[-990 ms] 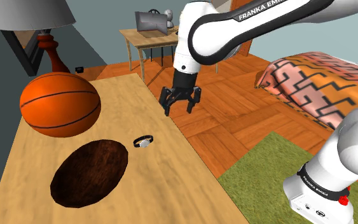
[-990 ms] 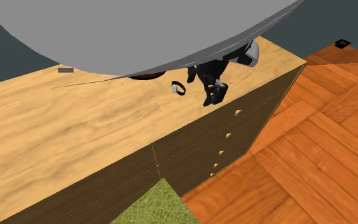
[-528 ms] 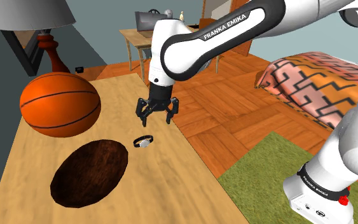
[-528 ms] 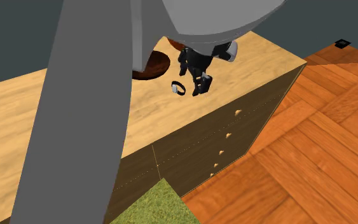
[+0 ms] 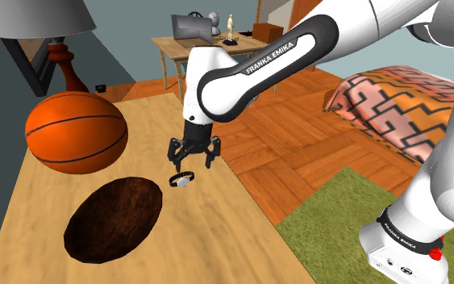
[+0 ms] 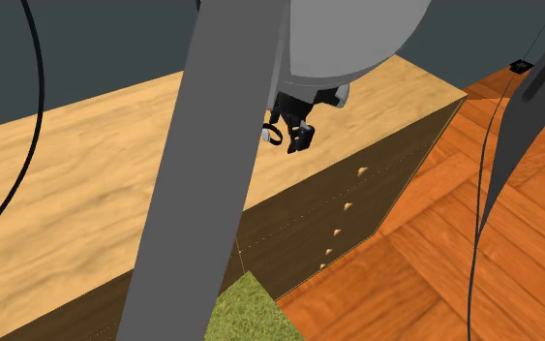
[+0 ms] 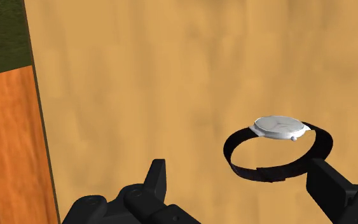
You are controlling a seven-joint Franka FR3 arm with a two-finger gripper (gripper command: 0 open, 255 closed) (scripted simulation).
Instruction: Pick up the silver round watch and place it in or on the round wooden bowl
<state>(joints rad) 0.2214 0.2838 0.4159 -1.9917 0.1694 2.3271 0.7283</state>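
Hand over watch, fingers spread, nothing gripped.
Shoulder view: hand (image 5: 191, 165) hangs just above the silver round watch (image 5: 183, 179), at its 12 o'clock. The watch lies on the light wood counter (image 5: 209, 242), at 1 o'clock of the dark wooden bowl (image 5: 112, 218) and apart from it. Basketball (image 5: 76, 131) at the bowl's 11 o'clock. Wrist view: watch between the fingers, untouched.
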